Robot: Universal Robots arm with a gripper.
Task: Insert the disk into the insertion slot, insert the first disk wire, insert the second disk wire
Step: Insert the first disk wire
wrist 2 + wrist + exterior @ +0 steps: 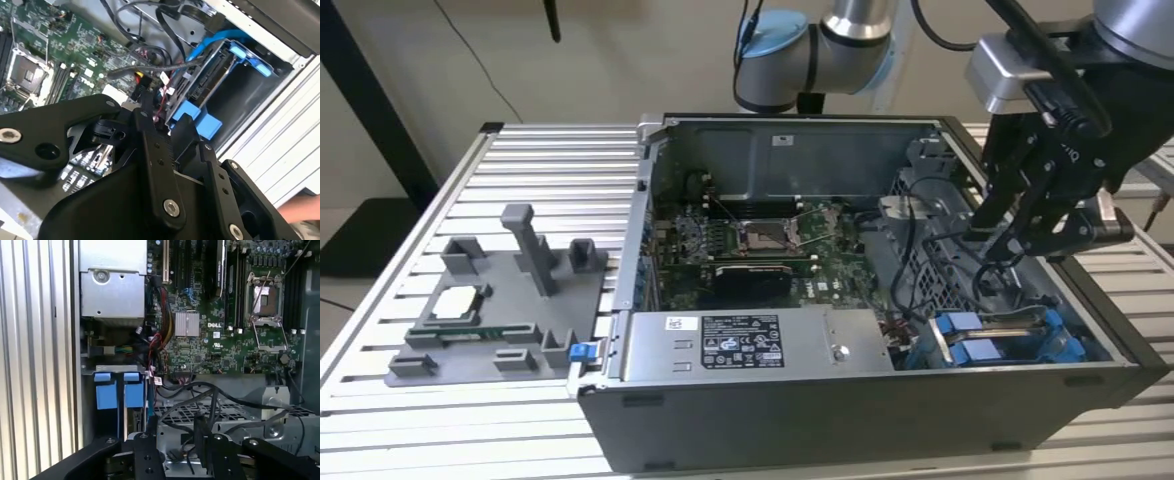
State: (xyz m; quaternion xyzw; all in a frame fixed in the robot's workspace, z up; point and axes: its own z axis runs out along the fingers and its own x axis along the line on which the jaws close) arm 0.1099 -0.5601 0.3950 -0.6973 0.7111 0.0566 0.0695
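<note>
- Sitting in the insertion slot (1067, 347), a narrow grey-metal bay with blue plastic rails at the case corner toward the exterior view's right, the disk (978, 348) shows you mostly its edge. It is a silver-grey rectangular hard drive clipped in a bright blue plastic carrier frame. Its broad face is hidden, and you cannot tell how deep it is seated.
- In the second wrist view the disk (200, 90) is a dark side wall between blue frame pieces, with its near end cut off by the gripper.
- The black gripper (1021, 235) hangs over the grey drive cage, near the slot. Its fingers (155, 150) stand apart with a gap between them, and you can see nothing clamped there.
- Black wires (220, 396) loop over the perforated cage, and their ends are lost behind the gripper.
- The grey power-supply box (841, 345) beside the slot carries a white label whose print is too small to make out.
- The green motherboard (834, 250) lies deeper in the open case.
- The slatted aluminium table (534, 165) bears the case and, right beside it, a grey plastic fixture tray (494, 335).
</note>
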